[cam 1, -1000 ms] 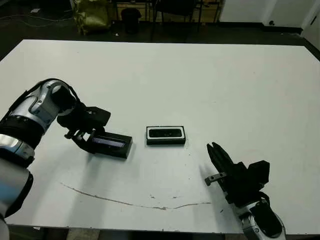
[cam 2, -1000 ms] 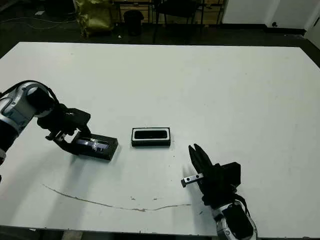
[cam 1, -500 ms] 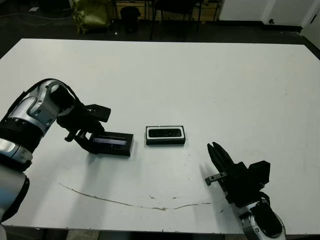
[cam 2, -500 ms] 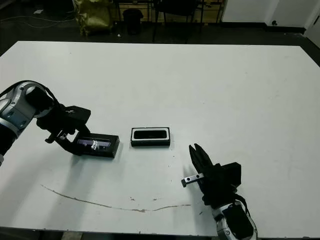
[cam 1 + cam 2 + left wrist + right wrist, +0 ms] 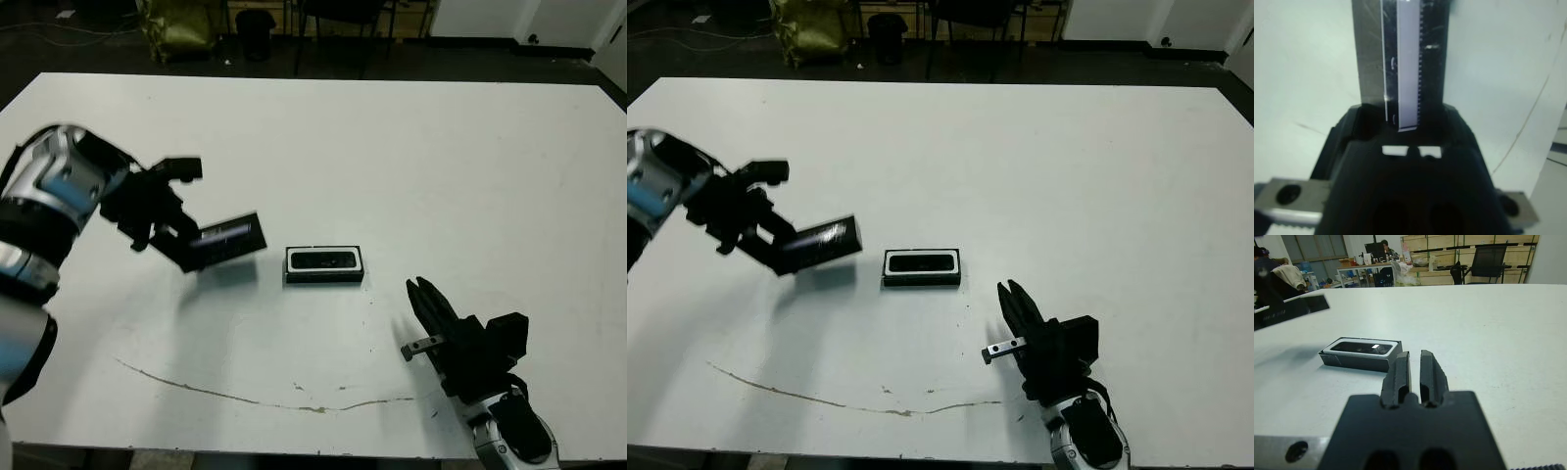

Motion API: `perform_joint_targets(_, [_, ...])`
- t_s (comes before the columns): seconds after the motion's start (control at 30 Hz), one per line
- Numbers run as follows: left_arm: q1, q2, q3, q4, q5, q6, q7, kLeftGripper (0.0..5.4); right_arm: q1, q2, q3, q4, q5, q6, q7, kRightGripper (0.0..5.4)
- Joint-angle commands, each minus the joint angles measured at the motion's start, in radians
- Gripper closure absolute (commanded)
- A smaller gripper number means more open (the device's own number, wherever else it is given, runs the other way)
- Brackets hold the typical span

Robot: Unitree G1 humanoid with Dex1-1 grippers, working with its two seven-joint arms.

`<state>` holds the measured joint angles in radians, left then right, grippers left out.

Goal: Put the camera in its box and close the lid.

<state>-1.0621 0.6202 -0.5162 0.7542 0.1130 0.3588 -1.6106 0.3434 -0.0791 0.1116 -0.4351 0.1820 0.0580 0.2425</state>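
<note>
We see a white counter point(image 5: 411, 147) with the box point(image 5: 324, 265) lying flat near its middle. The camera point(image 5: 326, 260) is already inside the box, its glossy dark face turned up within the white lining, and the box is open on top.

To the left of the box, our left pincer point(image 5: 186, 247) is clamped on the lid point(image 5: 227, 238). The lid is lifted off the counter and tilted, with its right end higher and pointing toward the box; a pale strip shines along its top face. A soft shadow lies on the counter under it, just beside the left end of the box. The lid does not touch the box. In the left wrist view the lid point(image 5: 1400, 58) rises straight out from between the two black fingers, and its pale strip runs along its length.

Our right pincer point(image 5: 428, 297) is at the near right side of the counter, near the box but apart from it, and it holds nothing. Its fingers point(image 5: 1397, 377) stand close together with only a thin gap between them, and they point toward the box point(image 5: 1361, 354). In this wrist view we see a bright reflection on the camera point(image 5: 1362, 348) in the tray.

A thin dark scratch line point(image 5: 245, 394) runs across the near part of the counter.
</note>
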Motion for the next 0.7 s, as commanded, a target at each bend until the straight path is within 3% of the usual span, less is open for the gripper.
perform_joint_targets(0.03, [-0.036,-0.02,0.003,0.008,0.028,-0.005,0.002,3.15,0.006,-0.003,0.002,0.004,-0.003,0.028,-0.013,5.4])
perform_joint_targets(0.37, [-0.052,-0.114,-0.005,-0.05,0.054,-0.056,0.021,3.15,0.016,-0.001,0.013,0.012,-0.002,0.009,-0.02,5.4])
perform_joint_targets(0.7, [0.014,-0.179,-0.005,-0.177,0.033,-0.014,0.022,3.15,0.024,0.0,0.018,-0.006,-0.007,0.032,-0.034,5.4])
